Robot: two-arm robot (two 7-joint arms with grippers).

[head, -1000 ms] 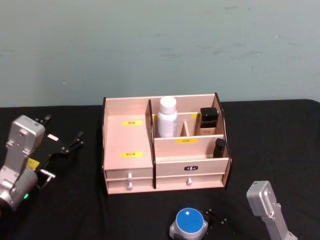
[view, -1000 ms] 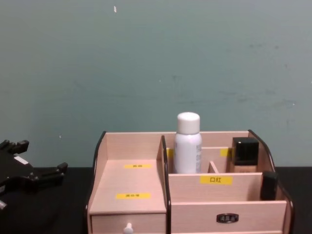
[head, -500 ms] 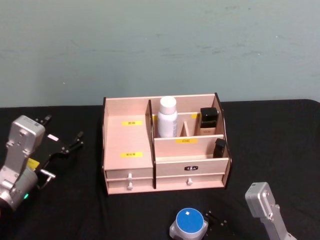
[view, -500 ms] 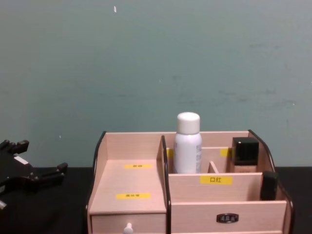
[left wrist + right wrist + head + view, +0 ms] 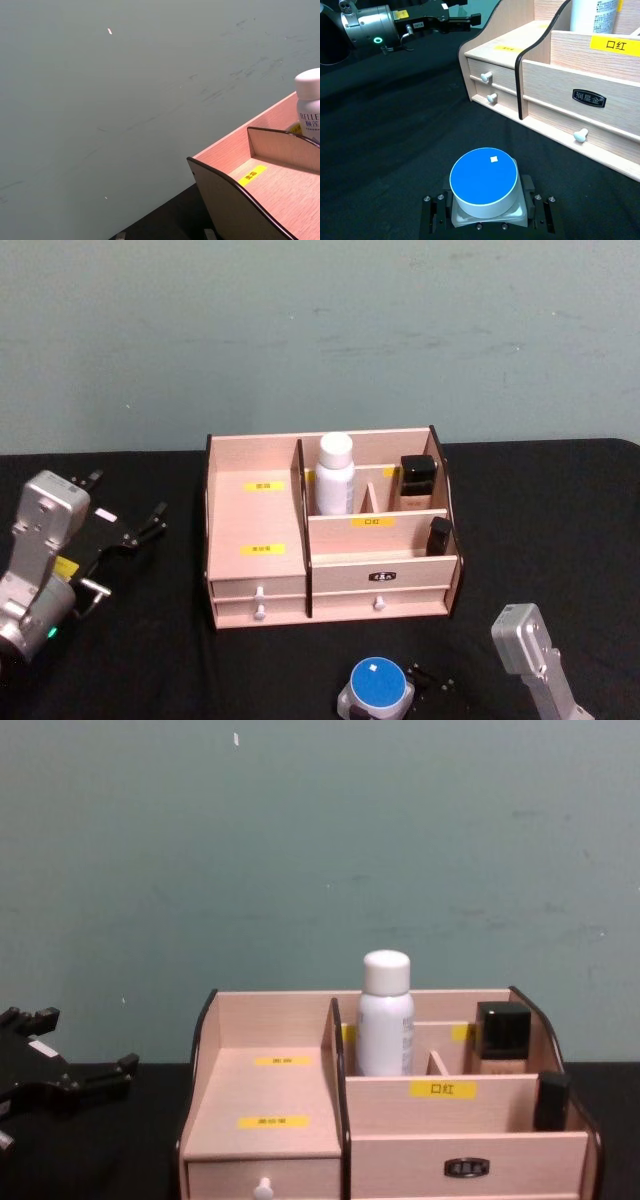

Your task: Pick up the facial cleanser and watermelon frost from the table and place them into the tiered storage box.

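I have the right gripper (image 5: 487, 209) by the front edge of the table (image 5: 545, 520), jaws closed onto the base of the blue-lidded jar (image 5: 484, 180), one finger on each side. The box (image 5: 255, 520) stands behind it, mid-table, drawers facing me, with a strip of bare black tabletop between the jar and the drawer knobs. A white bottle (image 5: 335, 475) stands upright in the box's rear middle compartment, and the wide left tier is open from above. My left gripper (image 5: 125, 505) hangs near the table's left edge, jaws spread wide and holding nothing, apart from the box's left wall with free room between
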